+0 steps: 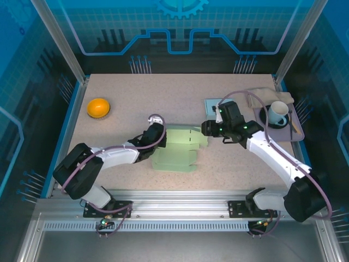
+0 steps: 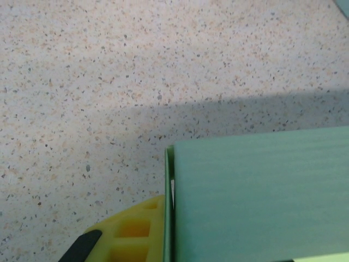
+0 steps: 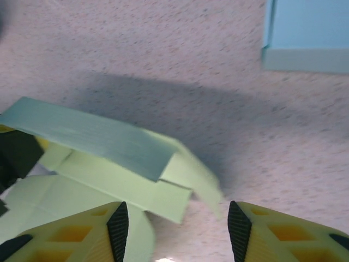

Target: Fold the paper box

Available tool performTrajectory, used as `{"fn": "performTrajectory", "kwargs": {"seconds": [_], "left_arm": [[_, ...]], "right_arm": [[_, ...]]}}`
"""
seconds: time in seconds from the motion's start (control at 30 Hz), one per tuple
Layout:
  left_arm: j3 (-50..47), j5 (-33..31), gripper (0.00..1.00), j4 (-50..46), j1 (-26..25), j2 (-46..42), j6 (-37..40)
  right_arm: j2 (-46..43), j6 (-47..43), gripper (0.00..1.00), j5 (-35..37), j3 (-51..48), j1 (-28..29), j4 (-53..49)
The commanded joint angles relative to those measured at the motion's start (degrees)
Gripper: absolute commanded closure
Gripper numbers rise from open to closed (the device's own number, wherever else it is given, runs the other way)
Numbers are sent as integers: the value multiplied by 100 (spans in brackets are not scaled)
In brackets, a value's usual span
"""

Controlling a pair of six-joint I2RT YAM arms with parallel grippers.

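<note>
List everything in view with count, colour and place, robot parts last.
paper box: one, pale green, table centre, one flap raised
bowl: one, orange, far left
blue box: one, light blue, beyond the right gripper
tray: one, grey, far right
mug: one, light blue, on the tray
cloth: one, beige, tray's far end
table: one, speckled beige
left gripper: one, yellow fingers, at the raised flap
right gripper: one, yellow fingers, open by the paper box's right side

The pale green paper box (image 1: 177, 158) lies partly folded near the middle of the desk (image 1: 163, 98), slightly toward its near edge. Flat panels are spread on the surface, and one long flap is raised and tilted above them.
</note>
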Motion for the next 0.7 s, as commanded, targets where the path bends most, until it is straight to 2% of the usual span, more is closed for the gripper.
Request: {"fn": "performTrajectory", "kwargs": {"seconds": [0.0, 0.13, 0.37, 0.67], "left_arm": [[-173, -309, 94, 391, -58, -218, -136], [-301, -434, 94, 690, -129, -282, -71], [-276, -581, 94, 798, -223, -240, -34], [-170, -717, 95, 727, -226, -268, -241]], "right_arm": [[313, 1101, 46, -398, 244, 142, 300], [739, 1365, 44, -773, 389, 165, 655], [1208, 1545, 43, -690, 730, 289, 767], [1532, 2109, 41, -817, 620, 506, 1066]]}}
